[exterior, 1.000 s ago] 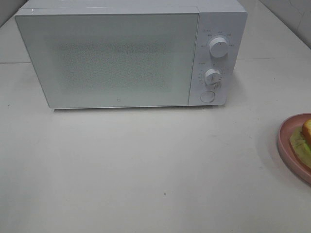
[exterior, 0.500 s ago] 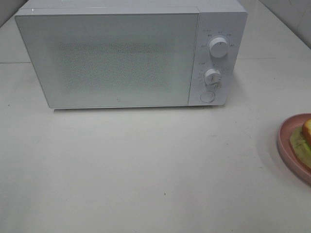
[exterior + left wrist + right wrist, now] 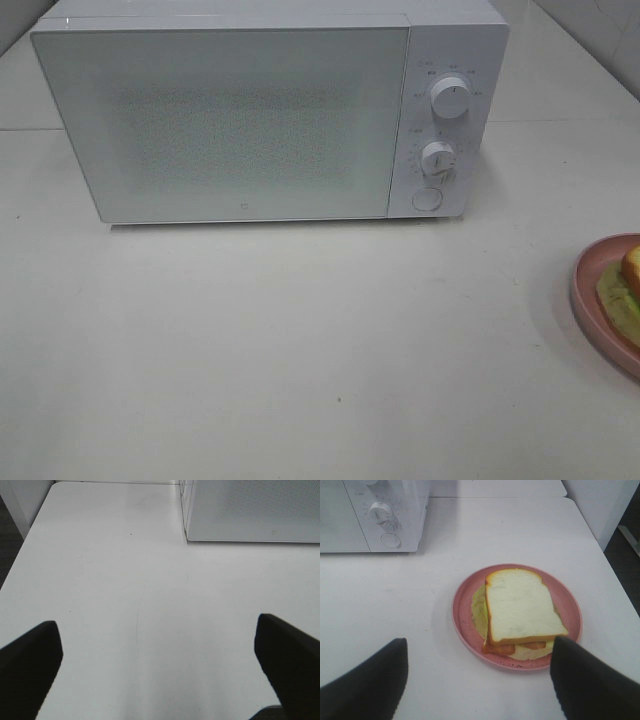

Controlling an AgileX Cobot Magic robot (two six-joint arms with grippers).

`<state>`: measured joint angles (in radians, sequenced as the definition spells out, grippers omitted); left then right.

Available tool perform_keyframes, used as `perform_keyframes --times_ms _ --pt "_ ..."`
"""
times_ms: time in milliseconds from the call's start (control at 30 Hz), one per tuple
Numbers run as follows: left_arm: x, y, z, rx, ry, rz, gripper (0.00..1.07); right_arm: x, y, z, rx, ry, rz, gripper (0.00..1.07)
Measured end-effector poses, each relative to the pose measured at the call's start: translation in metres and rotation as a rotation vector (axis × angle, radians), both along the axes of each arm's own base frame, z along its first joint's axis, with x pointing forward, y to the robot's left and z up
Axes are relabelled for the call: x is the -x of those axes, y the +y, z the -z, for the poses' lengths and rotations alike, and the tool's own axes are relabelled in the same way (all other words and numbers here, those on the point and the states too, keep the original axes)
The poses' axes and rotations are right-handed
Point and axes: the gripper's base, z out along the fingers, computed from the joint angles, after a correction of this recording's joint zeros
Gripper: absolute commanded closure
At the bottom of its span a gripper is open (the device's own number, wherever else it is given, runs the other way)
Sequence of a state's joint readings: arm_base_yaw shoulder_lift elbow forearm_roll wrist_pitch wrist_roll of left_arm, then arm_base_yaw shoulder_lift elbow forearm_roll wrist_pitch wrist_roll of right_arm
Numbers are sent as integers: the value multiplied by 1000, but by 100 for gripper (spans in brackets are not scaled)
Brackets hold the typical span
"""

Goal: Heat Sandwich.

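Note:
The sandwich (image 3: 522,612), white bread with a golden crust and pale green filling, lies on a round pink plate (image 3: 465,625). In the high view only a sliver of the sandwich (image 3: 628,285) and the plate (image 3: 590,275) shows at the right edge. My right gripper (image 3: 477,680) hovers open just short of the plate, its dark fingers spread to either side. My left gripper (image 3: 160,667) is open over bare white table, apart from everything. Neither arm appears in the high view. The white microwave (image 3: 260,110) stands at the back with its door shut.
The microwave has two dials (image 3: 450,98) and a round button (image 3: 427,199) on its right panel. In the left wrist view, the microwave corner (image 3: 250,510) lies ahead of the left gripper. The table edge (image 3: 615,555) runs just beyond the plate.

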<state>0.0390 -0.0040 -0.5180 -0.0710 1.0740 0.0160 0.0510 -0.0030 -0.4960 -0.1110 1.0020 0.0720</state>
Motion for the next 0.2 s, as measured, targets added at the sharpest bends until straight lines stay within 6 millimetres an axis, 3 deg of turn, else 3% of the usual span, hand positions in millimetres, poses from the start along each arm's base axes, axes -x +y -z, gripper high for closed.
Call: perform_keyframes --times_ms 200 --pt "0 0 0 0 0 0 7 0 0 0 0 0 0 32"
